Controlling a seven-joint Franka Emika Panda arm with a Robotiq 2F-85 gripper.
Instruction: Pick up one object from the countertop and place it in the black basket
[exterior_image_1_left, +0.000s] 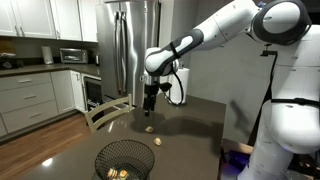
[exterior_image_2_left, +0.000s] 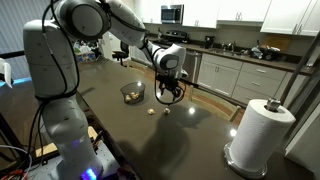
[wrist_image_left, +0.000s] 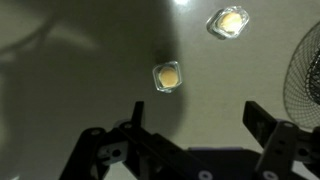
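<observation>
Two small tan-beige lumps lie on the dark countertop. In the wrist view one lump (wrist_image_left: 167, 76) sits just ahead of the jaws and left of their middle; another lump (wrist_image_left: 229, 22) lies farther off. Both show in both exterior views (exterior_image_1_left: 150, 128) (exterior_image_1_left: 159, 141) (exterior_image_2_left: 151, 111) (exterior_image_2_left: 166, 111). My gripper (wrist_image_left: 198, 125) is open and empty and hovers above the lumps (exterior_image_1_left: 150, 100) (exterior_image_2_left: 167, 93). The black wire basket (exterior_image_1_left: 125, 152) (exterior_image_2_left: 132, 88) stands near them with several similar lumps inside. Its rim shows at the right edge of the wrist view (wrist_image_left: 305, 70).
A white paper-towel roll (exterior_image_2_left: 260, 135) stands on the counter, away from the lumps. A chair back (exterior_image_1_left: 105, 113) rises at the counter's edge. Kitchen cabinets and a steel fridge (exterior_image_1_left: 135, 45) stand behind.
</observation>
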